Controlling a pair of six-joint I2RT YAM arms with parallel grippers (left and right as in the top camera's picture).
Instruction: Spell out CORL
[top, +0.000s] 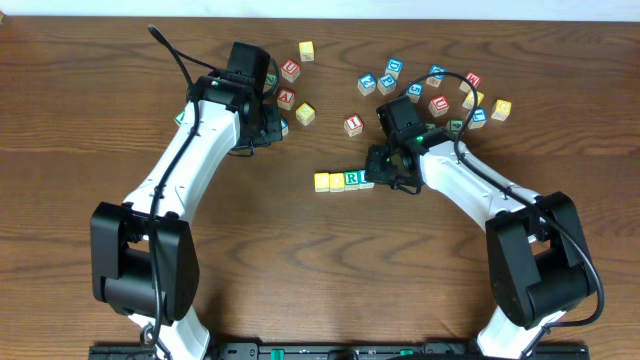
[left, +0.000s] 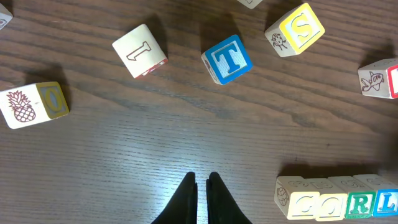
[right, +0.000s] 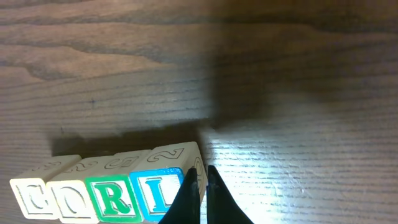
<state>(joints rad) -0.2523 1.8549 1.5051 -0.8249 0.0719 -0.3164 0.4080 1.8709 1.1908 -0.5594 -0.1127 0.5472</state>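
Closest to the lens, the right fingers (right: 190, 198) are pressed together with nothing between them, just beside the outer end of the L cube (right: 158, 193); I cannot tell whether they touch it. The left fingers (left: 186, 199) are likewise closed and empty, over bare tabletop (left: 155, 137), well apart from the row.

The CORL row (top: 344, 180) lies mid-table, its cubes touching side by side and reading correctly.

The cubes look like small painted wood, so they are probably light, rigid and sturdy, with smooth faces that may slip. Since neighbours block the side faces, the front and back faces are the sensible place to take hold of one.

The row has four cubes: two yellow, the C cube (right: 31, 198) and O cube (right: 69, 200), one green R cube (right: 113, 198) and one blue L. Well over a dozen loose cubes (top: 438, 105) are scattered behind; the arms hide some, so no exact count.
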